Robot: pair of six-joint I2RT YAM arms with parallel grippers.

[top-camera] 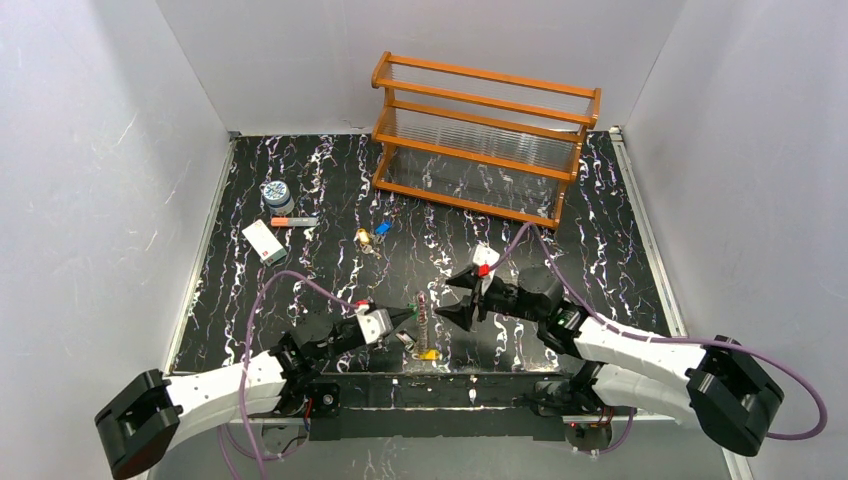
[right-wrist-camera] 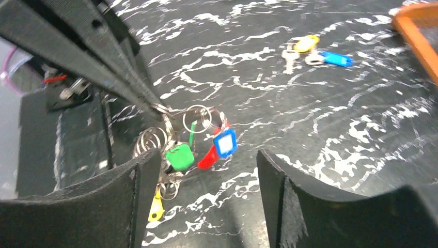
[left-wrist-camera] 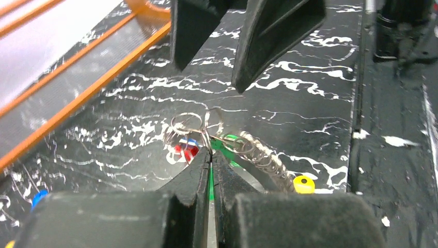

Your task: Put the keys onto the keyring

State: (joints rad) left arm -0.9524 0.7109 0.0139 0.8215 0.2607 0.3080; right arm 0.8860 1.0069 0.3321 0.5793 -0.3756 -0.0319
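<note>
- We're clamping the left tool shut on the keyring. A green key, a blue-tagged key and the red piece are hanging just below its tips, with a yellow key off to one side of them.
- The right tool is sitting with its jaws apart and gripping nothing. It's facing the left tool tip to tip, with the bunch between them.
- We're reading this step as mid-threading: some keys look to be on. A loose yellow key and a loose blue key are lying side by side on the bench, well ahead of the right tool.
- We're expecting the right tool to stay at the keyring next. That calls for a fine pinch while the left tool steadies the ring.
- We're reading no writing. The blue tag is showing a blank white window, and the white card is too small to tell.
</note>
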